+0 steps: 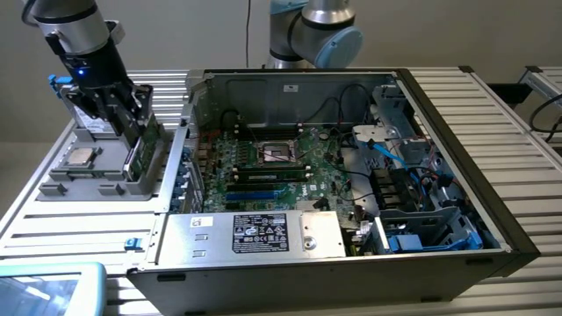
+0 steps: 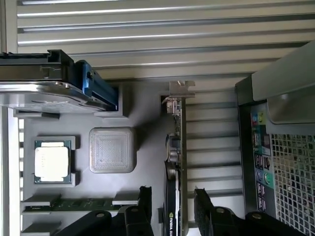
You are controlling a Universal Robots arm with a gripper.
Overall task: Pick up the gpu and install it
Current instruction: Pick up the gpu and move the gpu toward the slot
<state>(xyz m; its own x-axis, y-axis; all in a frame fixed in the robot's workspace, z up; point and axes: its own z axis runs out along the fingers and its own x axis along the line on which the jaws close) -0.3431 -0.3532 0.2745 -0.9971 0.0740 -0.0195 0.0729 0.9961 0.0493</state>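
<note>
The pincer (image 2: 173, 199) is spread, one finger on each side of the gpu (image 2: 177, 147) standing on edge in the grey holder (image 2: 147, 118); I think it should close evenly and centred on both faces.

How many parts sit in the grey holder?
4: gpu between the open fingers; processor chip in its recess; memory stick beside it; blue-railed drive at one end. Others may be hidden.

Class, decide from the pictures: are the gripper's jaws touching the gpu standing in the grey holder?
Apart. In the wrist view the gripper straddles the gpu, jaws open, with a visible gap on each side of the card.
</note>
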